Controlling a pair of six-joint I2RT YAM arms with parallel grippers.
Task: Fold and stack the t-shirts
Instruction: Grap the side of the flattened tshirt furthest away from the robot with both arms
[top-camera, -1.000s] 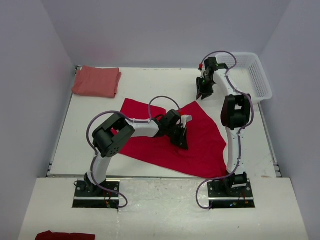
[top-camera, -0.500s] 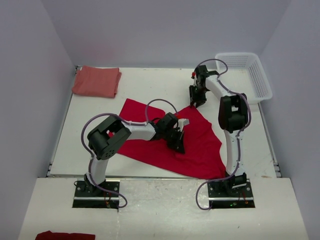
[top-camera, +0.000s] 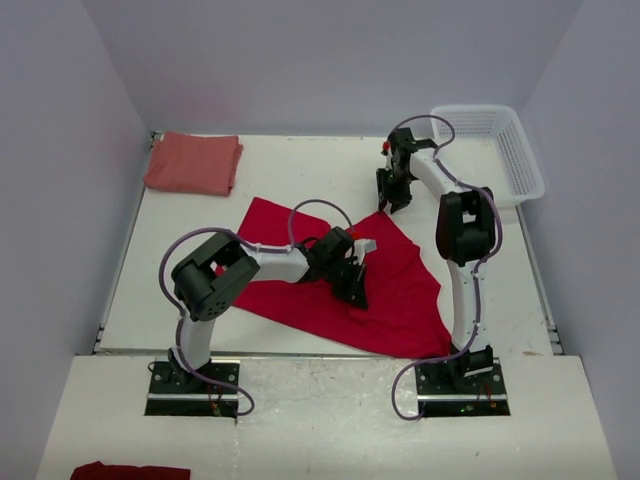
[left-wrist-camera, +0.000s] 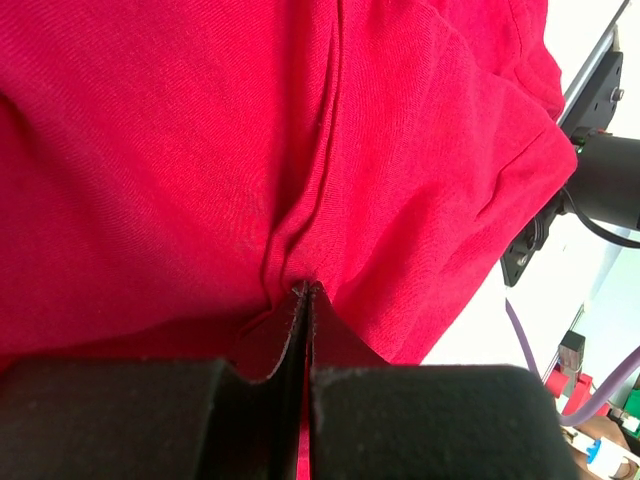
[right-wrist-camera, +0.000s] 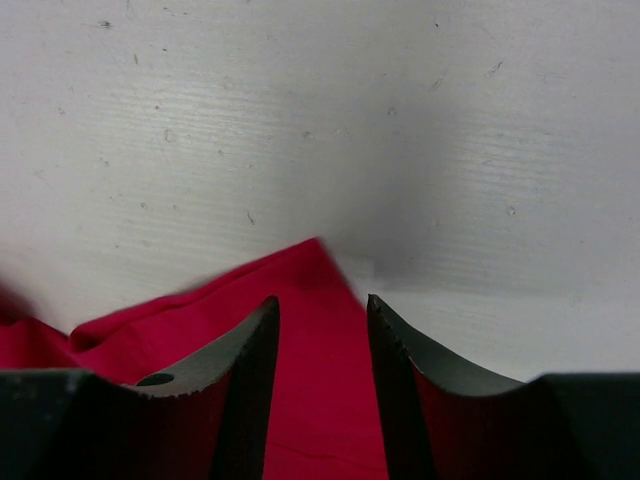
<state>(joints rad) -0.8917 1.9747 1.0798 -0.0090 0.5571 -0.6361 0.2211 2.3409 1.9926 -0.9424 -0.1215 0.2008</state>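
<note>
White table (top-camera: 300, 170) is enclosed by pale grey walls. A dark red cloth (top-camera: 130, 471) is cut off at the near edge, and part of the red t-shirt (top-camera: 400, 290) is hidden under the left forearm. The left gripper (left-wrist-camera: 305, 292) is bent low at mid-table, pinched tight on a raised fold of the crumpled shirt. The right gripper (right-wrist-camera: 322, 305) is held over the shirt's far corner, jaws parted. The salmon t-shirt (top-camera: 192, 163) is laid folded at the far left.
</note>
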